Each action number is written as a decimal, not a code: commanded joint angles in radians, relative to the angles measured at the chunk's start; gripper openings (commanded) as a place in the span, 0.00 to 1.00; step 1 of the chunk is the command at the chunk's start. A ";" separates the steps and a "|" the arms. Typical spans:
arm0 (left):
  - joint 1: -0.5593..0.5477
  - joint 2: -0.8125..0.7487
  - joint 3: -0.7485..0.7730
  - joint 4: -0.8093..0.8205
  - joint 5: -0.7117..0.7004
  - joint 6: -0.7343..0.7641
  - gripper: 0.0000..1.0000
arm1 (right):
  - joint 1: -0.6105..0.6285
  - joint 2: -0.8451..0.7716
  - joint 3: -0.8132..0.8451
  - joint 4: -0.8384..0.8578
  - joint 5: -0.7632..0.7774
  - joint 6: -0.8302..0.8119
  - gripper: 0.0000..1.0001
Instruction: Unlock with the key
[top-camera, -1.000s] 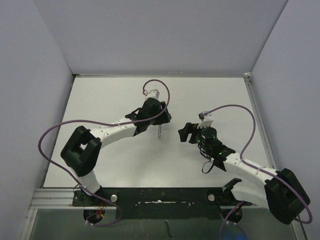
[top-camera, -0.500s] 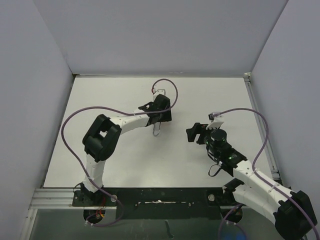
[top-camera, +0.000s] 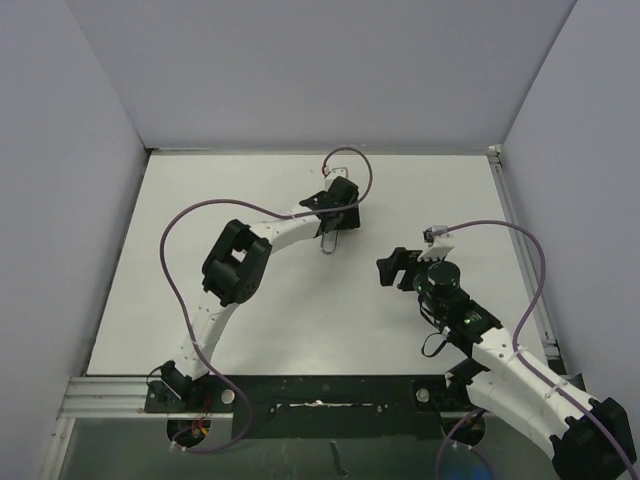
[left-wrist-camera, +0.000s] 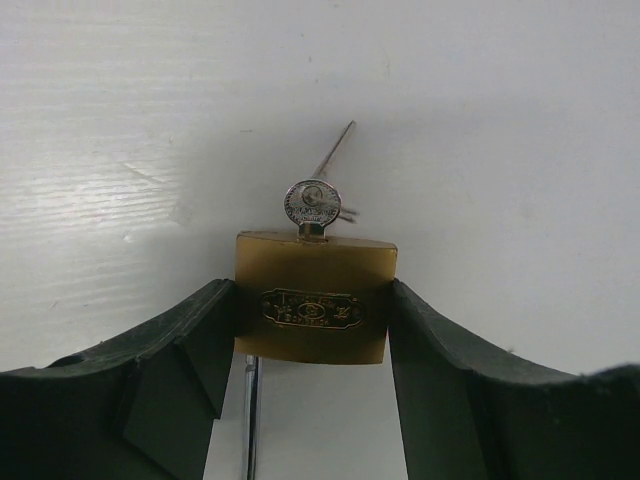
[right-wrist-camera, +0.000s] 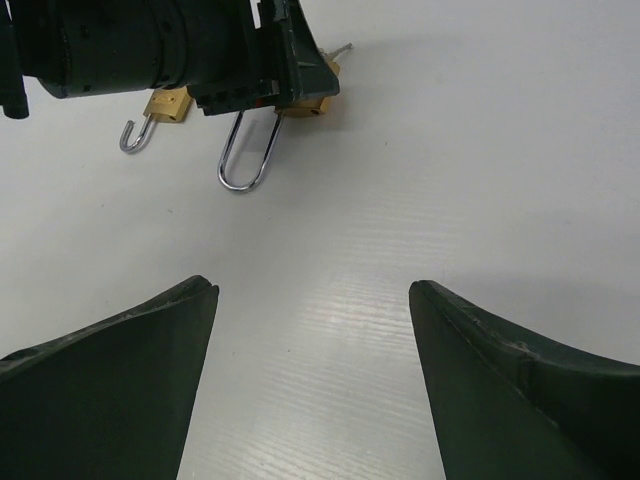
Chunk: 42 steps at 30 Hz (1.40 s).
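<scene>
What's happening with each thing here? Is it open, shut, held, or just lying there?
Left tool: shut on the big padlock.
Big padlock: gripped by its sides; can't tell if it's locked.
Key: stuck in the big padlock's keyhole.
Small padlock: lying free, shackle looks hooked open.
Right tool: open, holding nothing.

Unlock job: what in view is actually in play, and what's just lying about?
In play:
brass padlock, clamped in the left hand
key, sitting in its keyhole
right hand, open, facing them

Lying about:
second padlock with a hooked shackle, beside the left hand, partly hidden
</scene>
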 joint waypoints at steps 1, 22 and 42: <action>0.013 0.032 0.098 0.010 0.015 -0.006 0.05 | -0.007 -0.023 0.009 0.000 0.018 -0.001 0.80; 0.037 -0.693 -0.609 0.438 -0.020 0.055 0.66 | -0.011 0.043 0.012 0.036 0.064 0.087 0.98; 0.043 -1.680 -1.462 0.421 -0.154 0.037 0.67 | 0.005 0.104 0.060 -0.245 0.525 0.474 0.97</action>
